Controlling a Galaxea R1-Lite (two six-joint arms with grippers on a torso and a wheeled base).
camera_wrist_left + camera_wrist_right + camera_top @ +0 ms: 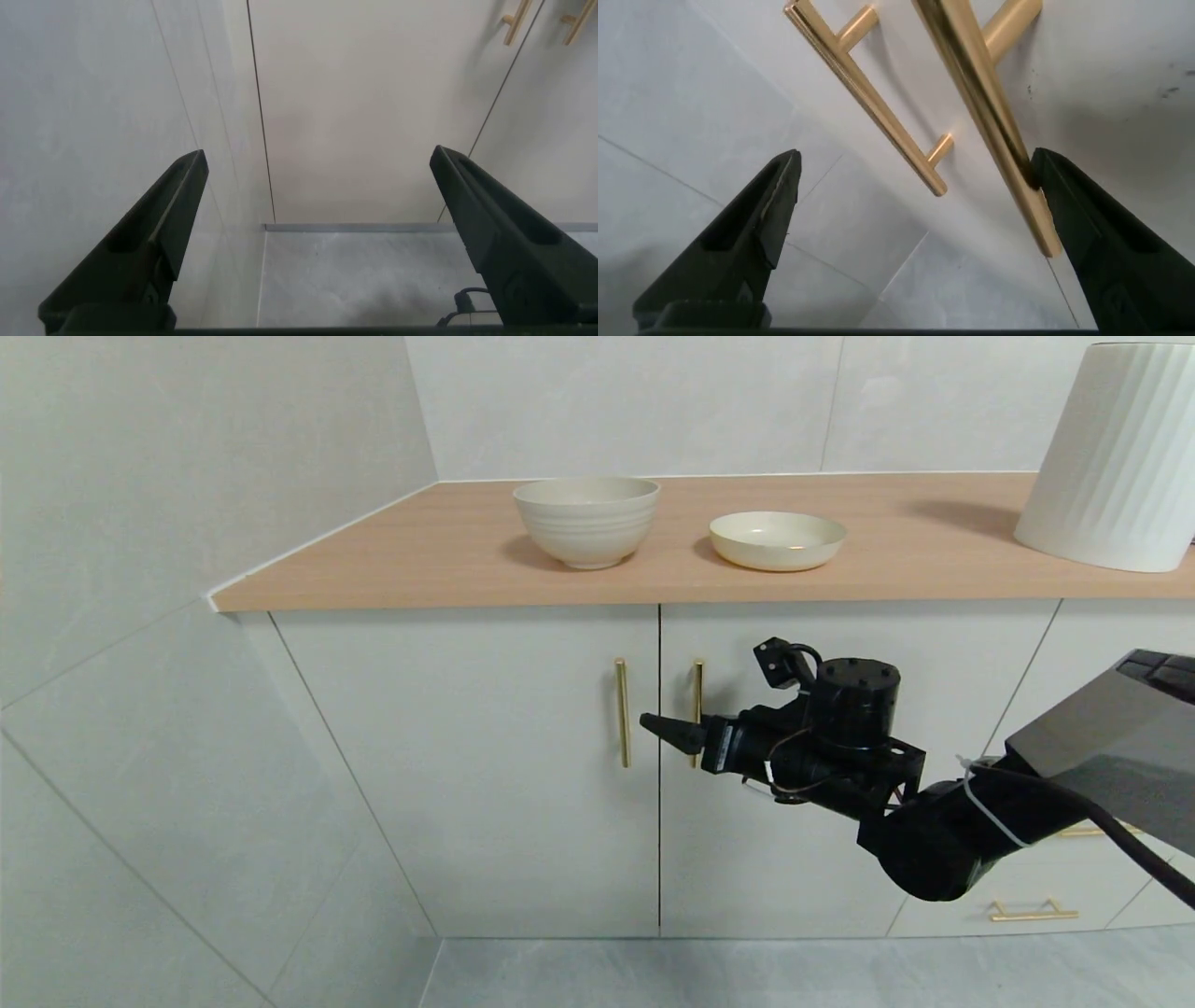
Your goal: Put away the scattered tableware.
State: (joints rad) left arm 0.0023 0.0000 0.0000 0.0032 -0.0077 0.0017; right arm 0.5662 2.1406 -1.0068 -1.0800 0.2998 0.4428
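The right claw is held sideways at the middle of a pale cabinet, spread wide and holding nothing, its jaws set around two upright brass handles. In the right wrist view, that claw has one finger hard up beside the nearer handle, which is the right door's handle. Whether finger and handle truly touch is hard to tell from this angle. The left door's handle sits in the open gap, apart from the other finger. This placement looks like lining up to pull a door open, so that the tableware can go inside. The left claw is also wide open and empty, facing a closed cabinet door and the grey floor. Above, on the wooden surface, sits the tableware to be put away: a deep cream bowl and, near it but not touching, a shallow dish. A tall white ribbed container stands well apart at the surface's right end.
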